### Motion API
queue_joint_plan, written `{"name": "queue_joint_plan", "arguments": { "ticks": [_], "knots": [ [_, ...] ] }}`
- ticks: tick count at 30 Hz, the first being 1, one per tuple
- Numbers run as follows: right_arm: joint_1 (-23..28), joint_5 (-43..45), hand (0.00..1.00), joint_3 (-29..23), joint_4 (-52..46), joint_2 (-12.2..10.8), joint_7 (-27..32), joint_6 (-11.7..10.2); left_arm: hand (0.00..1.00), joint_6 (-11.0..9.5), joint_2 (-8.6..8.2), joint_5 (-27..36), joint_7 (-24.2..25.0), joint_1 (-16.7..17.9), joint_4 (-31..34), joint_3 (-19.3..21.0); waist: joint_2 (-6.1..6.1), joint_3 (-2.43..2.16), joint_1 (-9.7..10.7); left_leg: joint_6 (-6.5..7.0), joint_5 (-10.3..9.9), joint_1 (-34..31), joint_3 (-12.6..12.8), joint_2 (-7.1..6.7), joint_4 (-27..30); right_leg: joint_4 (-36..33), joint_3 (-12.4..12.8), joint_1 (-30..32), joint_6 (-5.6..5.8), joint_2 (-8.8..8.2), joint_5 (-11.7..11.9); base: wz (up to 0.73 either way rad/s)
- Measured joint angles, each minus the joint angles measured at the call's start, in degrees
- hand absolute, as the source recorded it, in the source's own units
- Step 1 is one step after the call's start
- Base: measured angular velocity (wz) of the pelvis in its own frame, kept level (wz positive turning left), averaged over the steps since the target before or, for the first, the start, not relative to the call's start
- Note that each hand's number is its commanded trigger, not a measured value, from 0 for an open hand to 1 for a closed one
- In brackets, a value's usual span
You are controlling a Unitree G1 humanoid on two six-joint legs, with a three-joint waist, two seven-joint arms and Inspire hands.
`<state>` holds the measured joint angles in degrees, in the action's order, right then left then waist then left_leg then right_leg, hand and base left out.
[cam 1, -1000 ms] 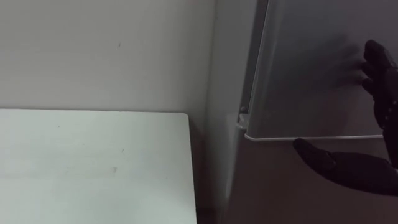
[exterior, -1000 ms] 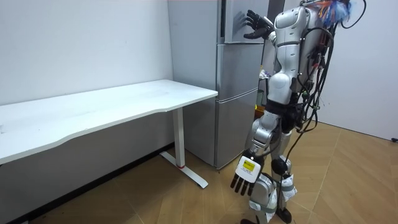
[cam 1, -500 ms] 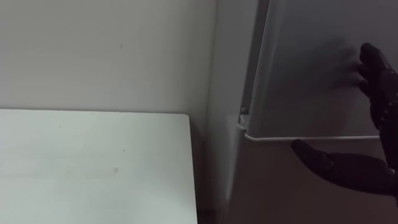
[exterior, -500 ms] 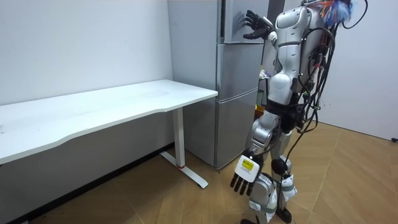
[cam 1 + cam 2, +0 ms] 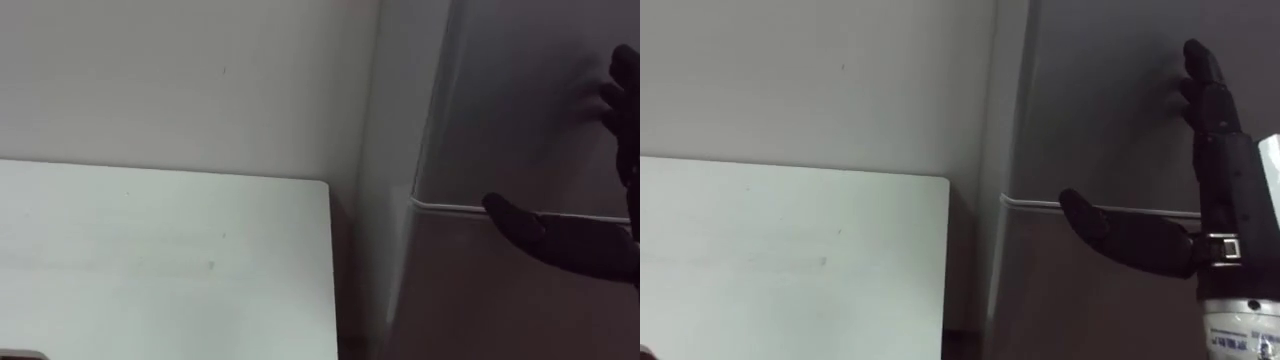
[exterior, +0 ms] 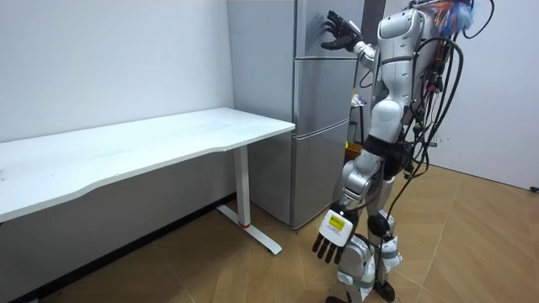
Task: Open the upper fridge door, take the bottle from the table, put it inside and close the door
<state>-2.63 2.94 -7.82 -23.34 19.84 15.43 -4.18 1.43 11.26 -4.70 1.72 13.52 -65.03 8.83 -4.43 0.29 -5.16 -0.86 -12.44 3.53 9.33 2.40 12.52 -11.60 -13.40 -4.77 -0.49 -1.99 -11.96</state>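
The white surface (image 5: 150, 250) fills the 7 to 9 o'clock part of the eye views. Its far edge meets a pale wall (image 5: 180, 80), and its right corner stops just short of the grey fridge (image 6: 316, 126). In the room view the surface runs from the view's left edge to the fridge's side.

The fridge stands at 3 o'clock of the surface. A pale seam across its front parts the upper door (image 5: 1100, 100) from the lower door (image 5: 1070, 300). In the room view the upper door looks flush with the cabinet.

The robot stands upright on the wooden floor (image 6: 472, 244), just before the fridge front. Its left hand (image 6: 330, 240) hangs low by its leg with slack fingers and has nothing in it.

Its right hand (image 5: 1215, 170) is raised to the upper door at 3 o'clock of the eye views. It is spread wide, with the fingers (image 5: 1198, 70) straight and pointing to 12 o'clock on the door face. The thumb reaches out toward 9 o'clock along the seam. This hand holds nothing either.

Where the bottle is cannot be told.
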Motion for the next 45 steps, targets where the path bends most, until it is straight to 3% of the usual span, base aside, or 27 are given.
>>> {"name": "queue_joint_plan", "arguments": {
  "ticks": [13,30,35,37,41,45],
  "knots": [
    [-2.23,1.85,0.00,0.53,4.98,0.26,1.00,-0.25,0.00,1.19,0.50,0.12,0.00,-0.21,1.98,-0.03,-0.91,0.11,0.19,0.04,0.00,-0.07,-0.59,-0.07,0.21,-0.07,-0.33,-0.66,0.00,-0.11,0.01,0.01],
    [-5.38,1.60,0.00,1.64,11.28,0.39,0.57,-0.92,0.00,2.31,0.78,0.04,-0.04,2.26,4.77,-1.15,-0.73,-0.07,0.73,0.22,0.14,0.15,-1.49,-0.17,1.23,-0.12,-1.18,-1.67,0.00,-0.23,0.34,0.02],
    [-5.36,1.53,0.00,1.56,11.23,0.39,-0.02,-1.40,0.00,2.31,0.71,0.06,0.22,2.27,4.63,-1.02,-0.58,-0.27,1.06,0.21,0.14,0.43,-1.50,-0.15,1.12,-0.06,-1.05,-1.59,0.00,-0.22,0.34,0.00],
    [-5.34,1.50,0.00,1.53,11.05,0.40,-0.09,-1.37,0.00,2.31,0.70,0.09,0.21,2.60,4.57,-0.47,-0.43,-0.90,1.60,0.21,0.14,0.24,-1.47,-0.16,1.05,-0.03,-1.06,-1.29,0.00,-0.21,0.34,0.00],
    [-5.27,1.25,0.00,-0.30,10.87,0.68,-0.03,-1.20,0.00,2.29,0.72,0.17,0.18,2.99,4.59,1.18,-0.42,-1.00,2.32,0.21,0.14,-0.02,-1.60,-0.17,1.06,-0.06,-1.30,-1.31,0.00,-0.20,0.34,0.03],
    [-3.49,-4.48,0.00,-4.72,10.97,1.53,1.24,-0.78,0.00,2.06,0.75,0.67,0.05,3.93,4.61,2.54,-0.67,-0.96,3.33,0.21,0.14,0.17,-1.13,-0.16,0.91,-0.02,-0.98,-1.26,0.01,-0.19,0.33,-0.03]
  ]
}}
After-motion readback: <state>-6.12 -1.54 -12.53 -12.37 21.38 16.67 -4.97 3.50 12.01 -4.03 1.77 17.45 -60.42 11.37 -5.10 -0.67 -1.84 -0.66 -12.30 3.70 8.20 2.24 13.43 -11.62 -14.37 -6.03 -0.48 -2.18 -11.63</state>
